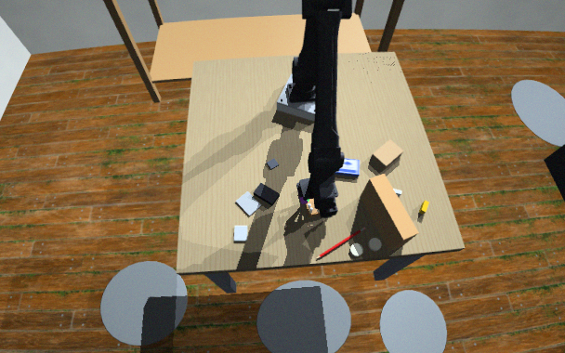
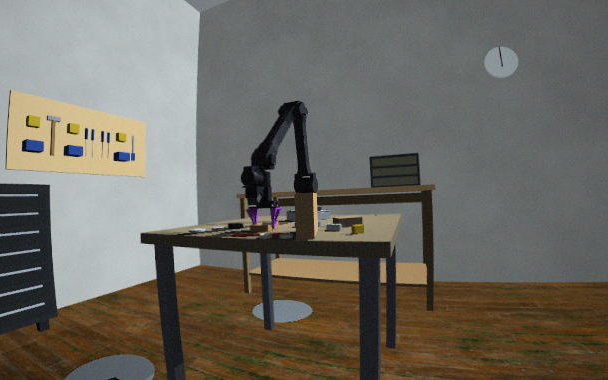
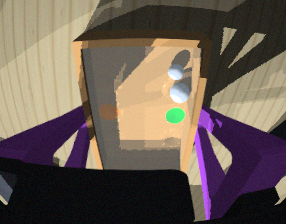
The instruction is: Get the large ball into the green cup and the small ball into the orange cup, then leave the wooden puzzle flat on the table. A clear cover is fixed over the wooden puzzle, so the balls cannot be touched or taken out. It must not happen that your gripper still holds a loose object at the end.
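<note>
The wooden puzzle (image 3: 143, 96) (image 1: 313, 210) (image 2: 261, 228) lies on the table (image 1: 229, 116) under a clear cover, near the front middle. My gripper (image 3: 142, 110) (image 1: 308, 204) (image 2: 263, 219) reaches down over it, and its purple fingers are shut on the puzzle's two long sides. In the wrist view the large ball (image 3: 179, 91) and the small ball (image 3: 178, 70) sit together by the puzzle's right wall. The green cup (image 3: 175, 116) is just below the large ball. The orange cup (image 3: 109, 112) is at the left wall, in shadow.
A tall tan box (image 1: 387, 211) (image 2: 306, 215) stands just right of the gripper, with a smaller tan box (image 1: 387, 153) behind it. A red pencil (image 1: 338, 244), two discs (image 1: 356, 250), a black block (image 1: 267, 193), white tiles (image 1: 247, 202) and a yellow block (image 1: 424, 206) lie around.
</note>
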Controlling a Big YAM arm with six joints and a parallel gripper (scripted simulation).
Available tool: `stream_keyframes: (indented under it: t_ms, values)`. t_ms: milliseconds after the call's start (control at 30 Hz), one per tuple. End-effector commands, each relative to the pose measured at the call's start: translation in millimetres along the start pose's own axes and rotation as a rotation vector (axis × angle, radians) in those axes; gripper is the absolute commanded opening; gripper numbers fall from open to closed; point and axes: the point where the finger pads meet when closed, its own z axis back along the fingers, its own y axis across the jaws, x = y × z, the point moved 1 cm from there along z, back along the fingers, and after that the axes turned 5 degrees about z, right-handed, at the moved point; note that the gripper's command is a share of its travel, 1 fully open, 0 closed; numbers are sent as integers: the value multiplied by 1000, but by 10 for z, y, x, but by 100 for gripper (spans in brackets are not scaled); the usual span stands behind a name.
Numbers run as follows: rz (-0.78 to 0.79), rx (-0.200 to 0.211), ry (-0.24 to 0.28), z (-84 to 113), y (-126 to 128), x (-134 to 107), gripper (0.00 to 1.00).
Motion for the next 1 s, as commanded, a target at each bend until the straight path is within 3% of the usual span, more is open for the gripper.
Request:
stream_keyframes:
  t_ms: [0,367,667,967]
  values:
    - [3,-1,-9,-32,26,63,69]
    - [3,2,1,8,25,62,69]
    - [4,-14,-63,315,-21,249,69]
    - [4,-15,-66,481,-34,253,69]
